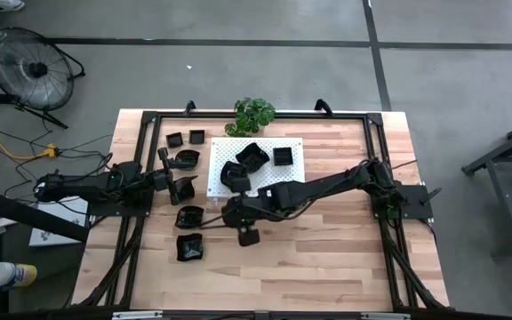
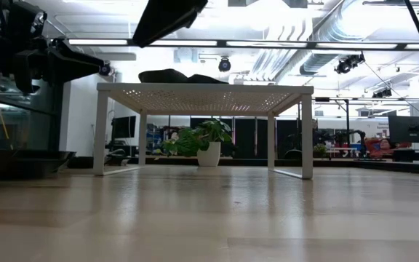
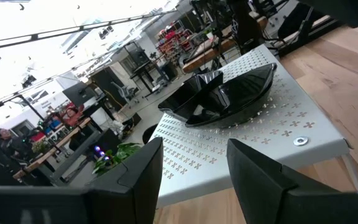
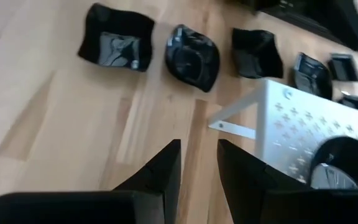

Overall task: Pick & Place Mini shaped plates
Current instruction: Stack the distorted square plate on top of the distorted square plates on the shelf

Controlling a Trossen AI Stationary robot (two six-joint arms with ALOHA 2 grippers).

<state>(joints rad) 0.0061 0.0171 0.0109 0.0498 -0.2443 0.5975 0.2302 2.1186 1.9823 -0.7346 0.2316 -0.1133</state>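
While left pincer [image 3: 191,180] gapes empty beside white board [image 1: 265,178], right pincer [image 4: 197,168] hovers empty, narrowly parted.

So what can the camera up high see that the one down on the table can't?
Only the high view shows both arms whole, the left gripper and right gripper, both empty, plus the black plates lying on the wooden table, like the one nearest the front. It also shows a fan on the floor.

Only the low view shows the white board's legs and the room behind, with ceiling lights and desks.

Both show the white board, the plant and dark plates on top of the board.
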